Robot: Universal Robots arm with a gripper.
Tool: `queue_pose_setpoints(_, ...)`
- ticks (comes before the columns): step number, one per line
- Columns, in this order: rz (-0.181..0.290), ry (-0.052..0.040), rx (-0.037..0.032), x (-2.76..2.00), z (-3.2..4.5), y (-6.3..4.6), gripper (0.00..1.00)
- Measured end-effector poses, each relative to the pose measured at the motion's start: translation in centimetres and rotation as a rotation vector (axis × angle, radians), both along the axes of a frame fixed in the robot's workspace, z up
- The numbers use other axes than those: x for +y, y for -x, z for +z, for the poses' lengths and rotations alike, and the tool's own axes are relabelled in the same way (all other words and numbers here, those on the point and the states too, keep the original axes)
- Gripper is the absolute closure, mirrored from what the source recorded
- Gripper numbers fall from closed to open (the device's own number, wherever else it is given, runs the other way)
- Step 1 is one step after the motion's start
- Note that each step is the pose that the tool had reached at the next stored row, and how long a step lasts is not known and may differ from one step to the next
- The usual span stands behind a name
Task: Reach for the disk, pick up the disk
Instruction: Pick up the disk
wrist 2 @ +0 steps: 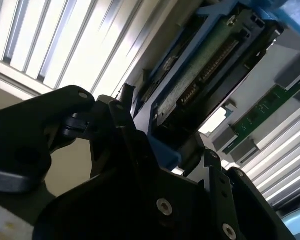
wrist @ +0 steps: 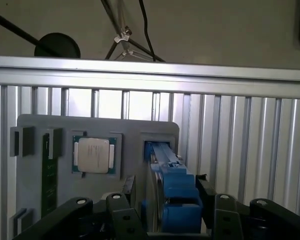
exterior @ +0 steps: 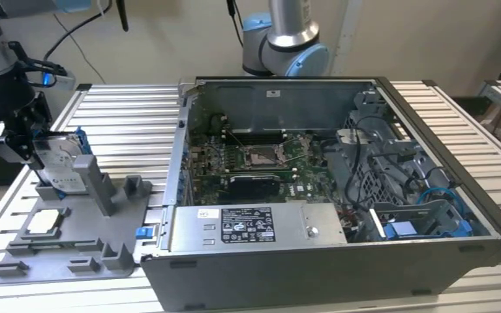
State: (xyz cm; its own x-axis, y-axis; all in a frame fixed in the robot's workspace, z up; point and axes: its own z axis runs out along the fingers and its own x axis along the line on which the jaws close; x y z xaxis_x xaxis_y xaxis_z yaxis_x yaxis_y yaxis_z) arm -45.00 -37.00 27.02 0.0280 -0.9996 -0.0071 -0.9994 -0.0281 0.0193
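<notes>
Gripper (wrist: 166, 194) around disk (wrist: 168, 167), disk upright in gray fixture (wrist: 130, 127) slot. Not clamped.

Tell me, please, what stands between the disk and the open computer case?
In the exterior view, grey upright posts stand between the disk and the computer case.
</notes>
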Motion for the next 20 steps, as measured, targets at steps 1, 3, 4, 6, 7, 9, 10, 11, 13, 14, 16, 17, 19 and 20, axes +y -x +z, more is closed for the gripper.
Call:
queue_pose_setpoints(1, 0.0, 0.0001, 0.0002, 0.0, -0.01, 0.0, 0.0)
queue_pose_setpoints(3, 0.0, 0.0001, 0.0003, 0.0, -0.05, 0.0, 0.0)
queue_pose_setpoints(4, 0.0, 0.0, -0.0001, 0.0, -0.1, 0.0, 0.0)
queue_pose_setpoints(6, 0.0, -0.0001, -0.0001, 0.0, -0.24, 0.0, 0.0)
queue_pose_setpoints(7, 0.0, 0.0, 0.0001, 0.0, -0.28, 0.0, 0.0)
queue_pose_setpoints(9, 0.0, 0.0002, 0.0004, 0.0, -0.29, 0.0, 0.0)
queue_pose_setpoints(10, 0.0, 0.0, 0.0001, 0.0, -0.34, 0.0, 0.0)
queue_pose_setpoints(11, 0.0, -0.0001, -0.0003, 0.0, -0.43, 0.0, 0.0)
queue_pose_setpoints(13, 0.0, 0.0001, 0.0002, 0.0, -0.5, 0.0, 0.0)
queue_pose_setpoints(14, 0.0, 0.0001, 0.0003, 0.0, -0.51, 0.0, 0.0)
queue_pose_setpoints(16, 0.0, 0.0, 0.0, 0.0, -0.58, 0.0, 0.0)
queue_pose_setpoints(17, 0.0, -0.0001, -0.0002, 0.0, -0.64, 0.0, 0.0)
queue_pose_setpoints(19, 0.0, 0.0001, 0.0001, 0.0, -0.72, 0.0, 0.0)
queue_pose_setpoints(20, 0.0, 0.0001, 0.0003, 0.0, -0.73, 0.0, 0.0)
